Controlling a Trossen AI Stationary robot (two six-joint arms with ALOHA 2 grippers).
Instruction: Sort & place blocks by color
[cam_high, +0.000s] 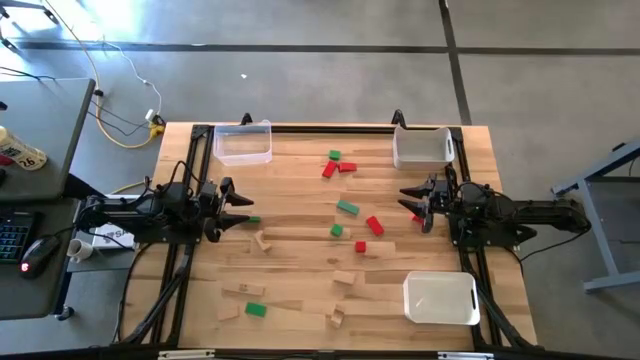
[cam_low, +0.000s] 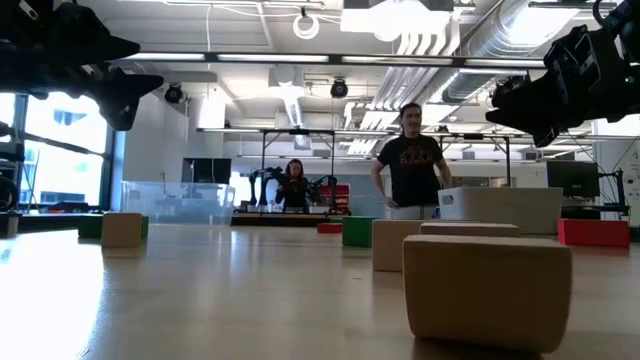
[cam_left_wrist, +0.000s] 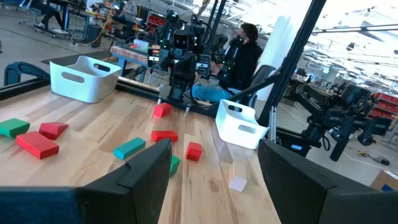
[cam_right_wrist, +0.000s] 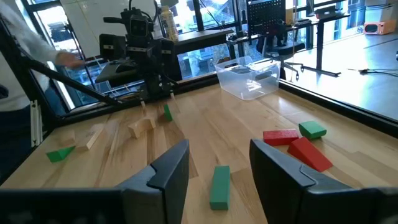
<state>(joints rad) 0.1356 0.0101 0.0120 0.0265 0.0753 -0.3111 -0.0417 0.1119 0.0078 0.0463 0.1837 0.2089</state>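
High view: blocks (cam_high: 347, 208) scattered across the bench (cam_high: 300, 250), red and green mid-bench, plain wood nearer the front. Left end effector (cam_high: 240, 208) at left edge, open, empty. Right end effector (cam_high: 412, 203) at right, fingers apart, gripping nothing.

Low view: plain wooden block (cam_low: 487, 287) close, near right.

Left wrist view: red blocks (cam_left_wrist: 164, 135) ahead.

Right wrist view: green bar (cam_right_wrist: 219, 185) between fingers, untouched.

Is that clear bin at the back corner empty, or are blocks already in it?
Empty: the clear bin shows only bare table through its bottom.
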